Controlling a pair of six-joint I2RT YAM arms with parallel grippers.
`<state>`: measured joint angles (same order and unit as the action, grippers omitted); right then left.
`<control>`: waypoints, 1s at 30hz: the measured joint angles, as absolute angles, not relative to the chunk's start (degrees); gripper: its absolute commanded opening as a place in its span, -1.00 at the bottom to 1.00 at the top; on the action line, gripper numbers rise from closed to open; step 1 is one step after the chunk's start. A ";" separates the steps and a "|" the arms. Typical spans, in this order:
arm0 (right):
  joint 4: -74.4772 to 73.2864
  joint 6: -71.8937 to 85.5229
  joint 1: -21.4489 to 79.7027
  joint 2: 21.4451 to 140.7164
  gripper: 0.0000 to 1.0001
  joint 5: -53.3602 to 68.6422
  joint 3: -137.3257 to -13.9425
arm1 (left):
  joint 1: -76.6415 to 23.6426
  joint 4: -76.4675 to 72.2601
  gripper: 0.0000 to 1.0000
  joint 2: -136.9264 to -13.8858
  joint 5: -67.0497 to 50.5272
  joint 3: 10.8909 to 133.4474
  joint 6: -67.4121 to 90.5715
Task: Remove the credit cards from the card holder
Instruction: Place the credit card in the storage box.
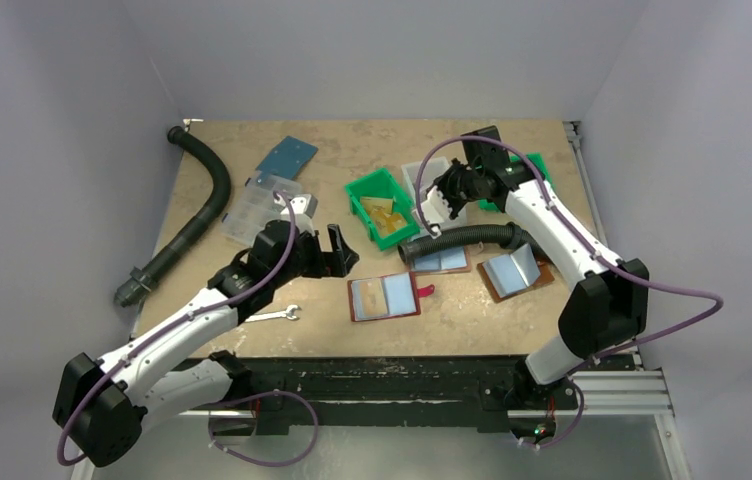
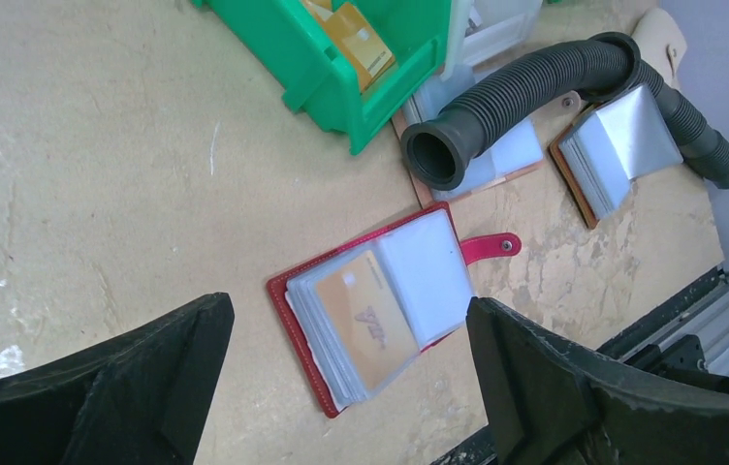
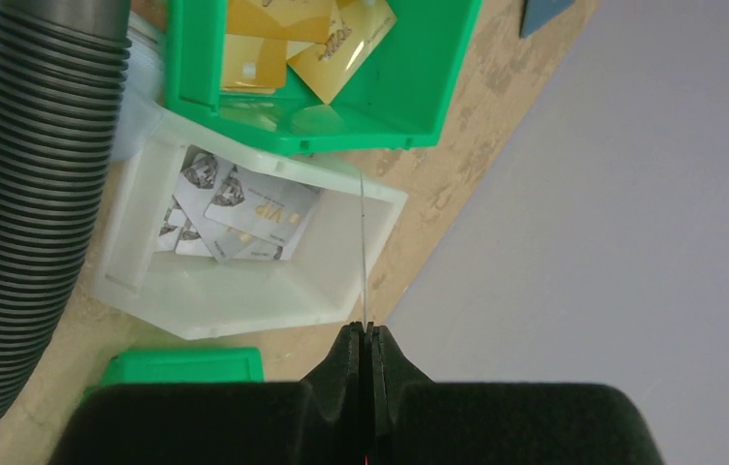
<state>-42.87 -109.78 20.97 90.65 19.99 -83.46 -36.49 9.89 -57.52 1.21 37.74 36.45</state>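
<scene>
The card holder (image 1: 384, 296) lies open on the table, maroon with a red tab (image 1: 424, 291). In the left wrist view the card holder (image 2: 295, 291) shows clear pockets, and a tan-orange credit card (image 2: 365, 315) sits in the top one. My left gripper (image 1: 337, 250) hovers just left of it, open and holding nothing; its wide-apart jaws (image 2: 348, 312) frame the holder from above. My right gripper (image 1: 442, 205) hangs over the white bin (image 3: 244, 291), shut on a thin credit card (image 3: 364, 242) seen edge-on.
A green bin (image 1: 382, 205) holds yellow cards and the white bin holds grey cards (image 3: 235, 208). A black corrugated hose (image 1: 462, 240) lies across two brown folders (image 1: 514, 272). Another hose (image 1: 197, 215), a clear organiser box (image 1: 257, 205) and a wrench (image 1: 277, 315) sit to the left.
</scene>
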 measured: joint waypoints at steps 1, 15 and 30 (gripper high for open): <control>-41.74 -110.67 20.97 90.28 -1.00 19.99 -82.06 | -36.49 10.22 0.99 -57.04 1.34 38.00 35.99; -21.61 -118.34 18.96 90.02 -1.00 22.28 -69.04 | -36.38 13.78 1.00 -54.15 4.62 36.73 33.21; -11.73 -118.54 10.20 95.70 -1.00 29.04 -65.91 | -36.38 15.55 1.00 -53.32 8.10 36.73 31.88</control>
<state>-11.73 -118.54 10.20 95.70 29.04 -65.91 -36.38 15.55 -53.32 8.10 36.73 31.88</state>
